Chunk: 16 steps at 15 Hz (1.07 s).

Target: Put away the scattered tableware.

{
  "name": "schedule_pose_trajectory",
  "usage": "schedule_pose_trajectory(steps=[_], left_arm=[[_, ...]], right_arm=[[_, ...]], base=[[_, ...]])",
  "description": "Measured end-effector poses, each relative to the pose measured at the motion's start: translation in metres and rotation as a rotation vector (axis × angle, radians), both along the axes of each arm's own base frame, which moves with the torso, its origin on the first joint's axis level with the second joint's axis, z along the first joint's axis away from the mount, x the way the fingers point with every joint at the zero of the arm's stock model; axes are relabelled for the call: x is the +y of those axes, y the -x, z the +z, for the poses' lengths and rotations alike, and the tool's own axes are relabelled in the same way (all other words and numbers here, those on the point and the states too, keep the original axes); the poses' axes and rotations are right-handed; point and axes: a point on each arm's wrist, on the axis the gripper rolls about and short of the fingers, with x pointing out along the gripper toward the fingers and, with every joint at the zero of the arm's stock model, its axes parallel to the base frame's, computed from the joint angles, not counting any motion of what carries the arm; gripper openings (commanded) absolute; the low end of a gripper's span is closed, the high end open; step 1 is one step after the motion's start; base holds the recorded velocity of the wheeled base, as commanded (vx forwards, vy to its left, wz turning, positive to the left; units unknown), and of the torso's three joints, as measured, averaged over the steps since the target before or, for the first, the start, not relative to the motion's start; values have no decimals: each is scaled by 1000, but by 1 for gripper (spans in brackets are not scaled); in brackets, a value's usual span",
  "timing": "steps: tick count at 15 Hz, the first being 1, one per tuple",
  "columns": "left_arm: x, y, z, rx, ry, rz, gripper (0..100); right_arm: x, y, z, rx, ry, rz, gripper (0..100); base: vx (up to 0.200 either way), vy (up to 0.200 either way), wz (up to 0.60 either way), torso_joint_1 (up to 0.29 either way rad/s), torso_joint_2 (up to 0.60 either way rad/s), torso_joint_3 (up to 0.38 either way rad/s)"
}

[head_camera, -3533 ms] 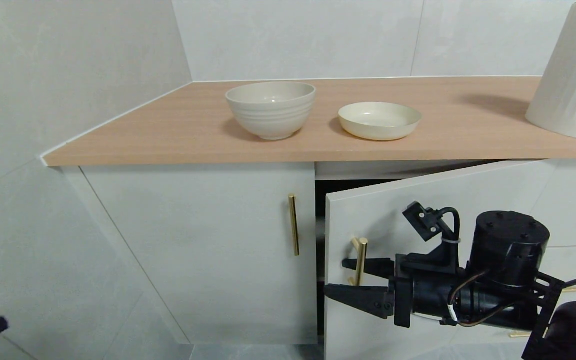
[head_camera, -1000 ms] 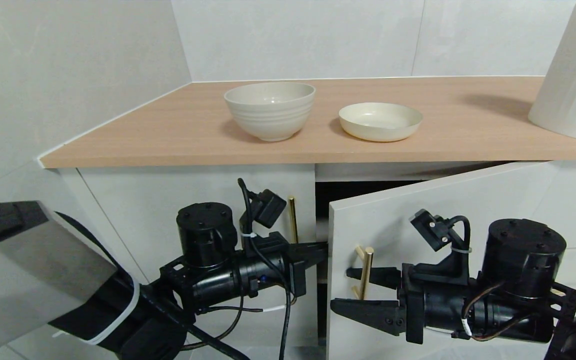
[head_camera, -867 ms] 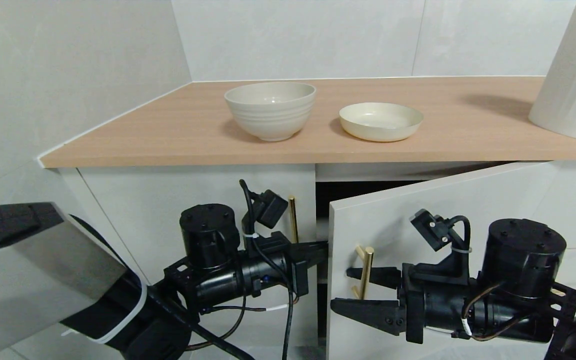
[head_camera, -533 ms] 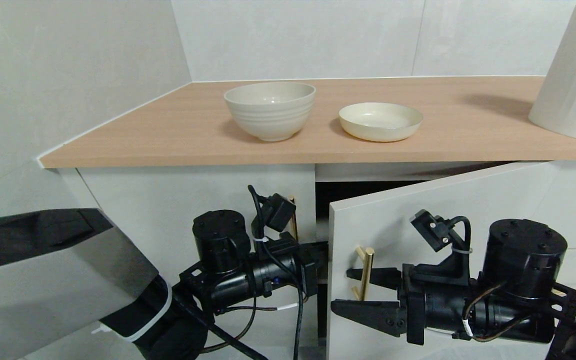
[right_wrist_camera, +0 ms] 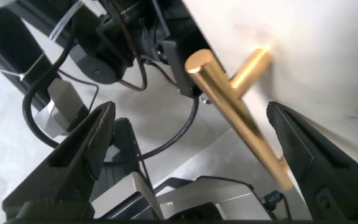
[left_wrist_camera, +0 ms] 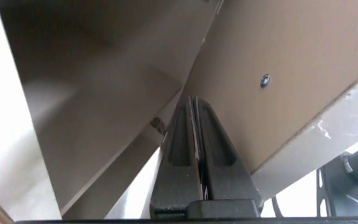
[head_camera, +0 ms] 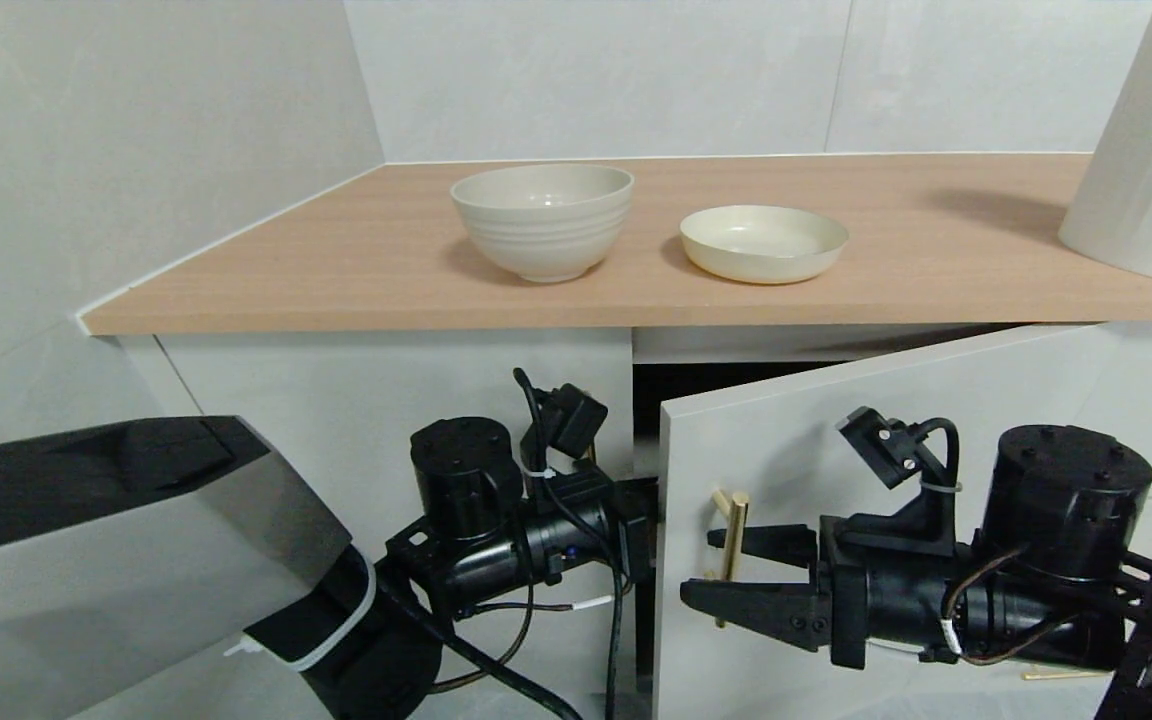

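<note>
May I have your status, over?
Left gripper shut, tip behind half-open white cabinet door. Right gripper open around brass handle. Ribbed beige bowl, cream dish on wooden counter.

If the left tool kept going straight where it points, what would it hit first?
The left tool likely grazes the inner face of the open cabinet door close beside it; otherwise it enters the dim cabinet. Depth is unclear.

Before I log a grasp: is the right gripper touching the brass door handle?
Apart. The right wrist view shows the brass door handle inside the open right gripper, gaps on both sides.
</note>
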Motion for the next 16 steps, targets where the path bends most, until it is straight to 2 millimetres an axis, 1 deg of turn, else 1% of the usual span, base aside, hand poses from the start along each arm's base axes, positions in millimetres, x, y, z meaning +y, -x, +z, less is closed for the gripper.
schedule_pose_trajectory(steps=[2,4,8,11,13,16], left_arm=[[-2,0,0,-1,2,-3,0],[-4,1,1,-2,4,-14,0],[-4,4,2,22,16,-32,0],[-4,5,3,24,17,-28,0],[-5,6,3,25,15,-28,0],[-7,10,2,29,13,-34,0]], right_arm=[[-9,-2,3,-9,-6,-30,100],[-21,5,4,-8,-3,-62,100],[-44,38,-3,28,24,-83,100],[-54,63,-11,63,45,-47,100],[-54,72,-12,70,50,-18,100],[-54,78,-14,74,53,1,100]], base=[[0,0,0,0,0,0],[0,0,0,0,0,0],[0,0,0,0,0,0],[0,0,0,0,0,0],[-200,0,0,2,0,2],[-200,0,0,-1,1,2]])
